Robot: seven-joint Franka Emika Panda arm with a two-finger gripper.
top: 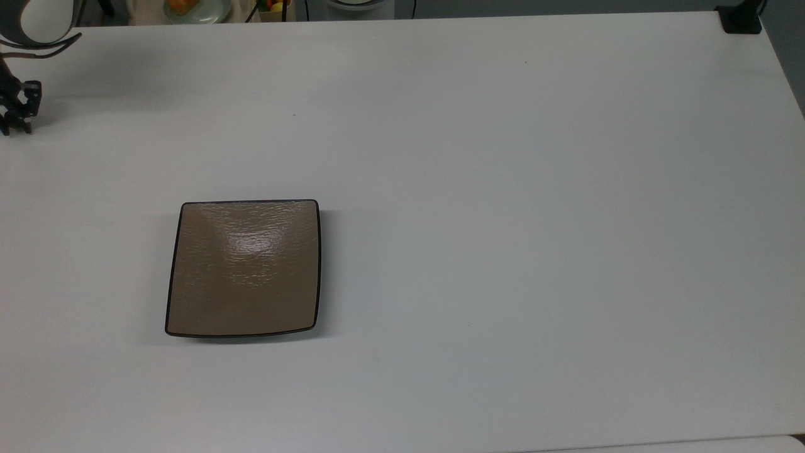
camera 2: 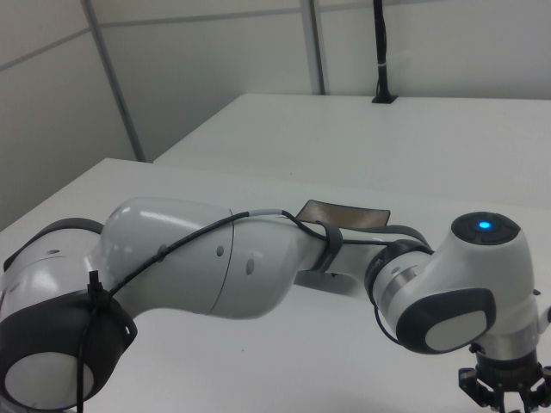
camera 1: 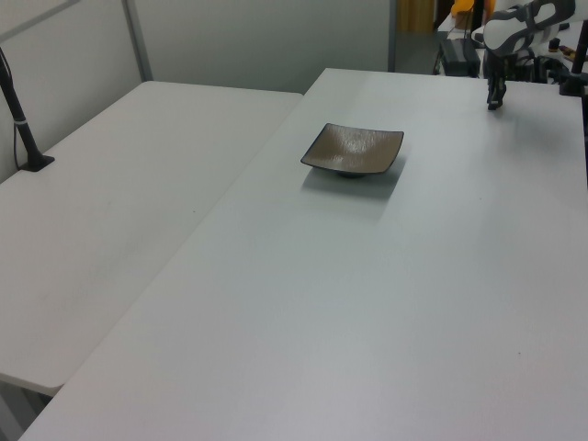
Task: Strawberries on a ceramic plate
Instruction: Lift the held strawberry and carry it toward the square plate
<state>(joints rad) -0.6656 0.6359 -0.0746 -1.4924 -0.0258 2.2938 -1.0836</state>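
At the top view's far left edge the pincer is lowered onto the table, its grip state not discernible and the strawberry hidden, so a slipped grasp is risked before the bare ceramic plate is reached.
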